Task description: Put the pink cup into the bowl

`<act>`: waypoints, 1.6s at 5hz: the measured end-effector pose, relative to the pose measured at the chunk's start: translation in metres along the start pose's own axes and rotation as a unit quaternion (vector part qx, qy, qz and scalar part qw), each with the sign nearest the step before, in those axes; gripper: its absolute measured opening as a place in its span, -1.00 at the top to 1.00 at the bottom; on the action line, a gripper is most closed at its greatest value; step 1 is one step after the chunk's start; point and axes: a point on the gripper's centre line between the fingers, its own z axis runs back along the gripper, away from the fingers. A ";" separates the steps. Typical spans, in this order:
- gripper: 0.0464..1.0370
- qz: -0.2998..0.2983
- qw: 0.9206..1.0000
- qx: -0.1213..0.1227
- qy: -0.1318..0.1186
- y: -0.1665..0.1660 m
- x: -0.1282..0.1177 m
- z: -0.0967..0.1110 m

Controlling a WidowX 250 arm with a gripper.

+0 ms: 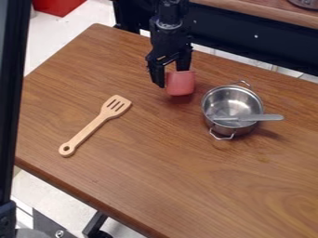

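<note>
So this looks like the grasp part of the job to me. The pink cup (180, 84) is sitting upright right at the fingers (157, 77), out toward the far side of the wooden surface (155, 172), and it isn't in the bowl (233, 107). Honestly I can't tell whether the fingers are clamping the cup or just standing around it. Can't tell if it's resting on the wood or hanging a hair above it either.

If the grip is good, the next move is calling for a lift high enough to clear the rim, then a short shift to the right in the view and slightly nearer the camera, then a gentle lowering. One thing I'd be watching: a grey-handled utensil (264, 117) is lying across the near part of the bowl and poking out over the right side, so the cup could end up knocking it or perching on it. I'd be aiming for the far half.

As for the pose, the black arm (167, 35) is coming in from the top edge and hanging down pretty steeply, with the fingers pointing at the wood. The wooden spatula (96, 124) is lying well off to the left, so it shouldn't be getting in the way.
</note>
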 end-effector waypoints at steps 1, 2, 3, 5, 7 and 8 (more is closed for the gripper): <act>-0.89 -0.017 1.000 0.007 -0.001 0.006 -0.002 -0.006; -0.70 -0.040 0.999 0.018 0.004 0.012 -0.011 -0.015; -0.14 -0.045 0.999 0.016 0.001 0.012 -0.011 -0.017; 0.81 -0.074 0.997 0.000 -0.009 0.011 -0.012 -0.003; 0.98 -0.083 0.996 -0.016 -0.005 0.011 -0.018 0.019; 0.98 -0.083 0.996 -0.037 0.005 0.009 -0.023 0.039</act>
